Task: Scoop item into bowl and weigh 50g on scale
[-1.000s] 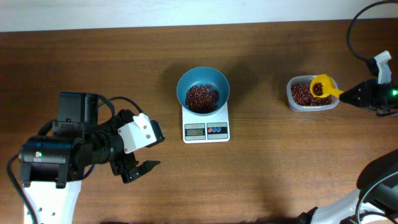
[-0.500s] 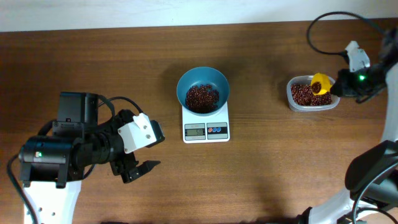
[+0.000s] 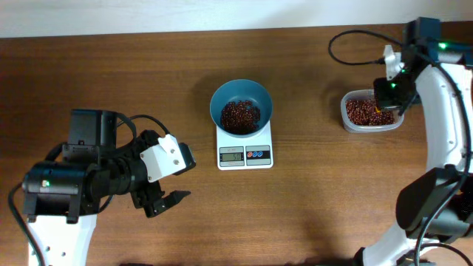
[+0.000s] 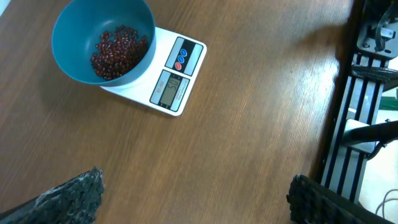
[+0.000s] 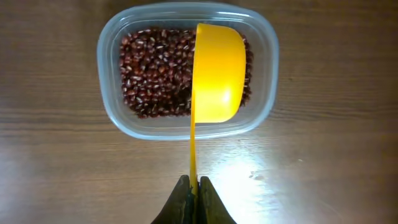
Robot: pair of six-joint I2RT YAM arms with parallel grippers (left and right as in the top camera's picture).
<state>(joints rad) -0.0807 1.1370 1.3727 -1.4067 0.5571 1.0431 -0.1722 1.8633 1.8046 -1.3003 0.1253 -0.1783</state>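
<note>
**Inspector:** Start at the left of the overhead frame.

**Assistant:** The left tool (image 3: 166, 201) hangs over the bare wooden worktop (image 3: 332, 207) in the lower left. Its jaws are apart and hold nothing. In the left wrist view its two dark fingertips (image 4: 74, 193) sit at opposite bottom corners, well apart.

**Inspector:** Centre?

**Assistant:** The white scale (image 3: 264, 140) stands at mid-frame with its display (image 3: 232, 155) facing the lower edge. The digits show a number in the fifties. The teal bowl (image 3: 244, 90) sits on its platform, covering the upper part. A heap of dark red-brown beans (image 3: 239, 116) lies in the bottom of the bowl.

**Inspector:** Right side?

**Assistant:** A clear tub (image 3: 345, 111) stands in the upper right, well apart from the scale, with a layer of the same beans inside. The right tool (image 3: 388, 92) is directly above it. In the right wrist view its jaws are clamped on the thin handle of a yellow scoop (image 5: 217, 71). The scoop is turned on edge over the right half of the tub, so only its outer shell shows. I cannot tell whether it touches the beans.
</note>
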